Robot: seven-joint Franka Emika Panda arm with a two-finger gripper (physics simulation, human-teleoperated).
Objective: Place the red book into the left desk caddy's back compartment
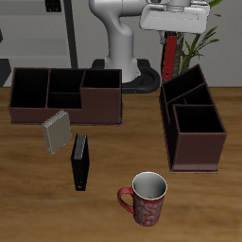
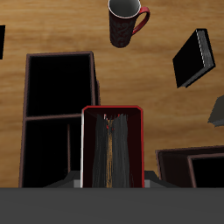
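nearest the desk's (image 1: 28, 189) front edge i see the mug (image 1: 145, 198), then the black book (image 1: 81, 162) and grey book (image 1: 56, 131). farther back sits the left desk caddy (image 1: 194, 127), its back compartment (image 1: 186, 88) open. above it my fingers (image 1: 170, 36) grip the red book (image 1: 171, 55) hanging upright, probably just behind the caddy; depth is hard to judge.
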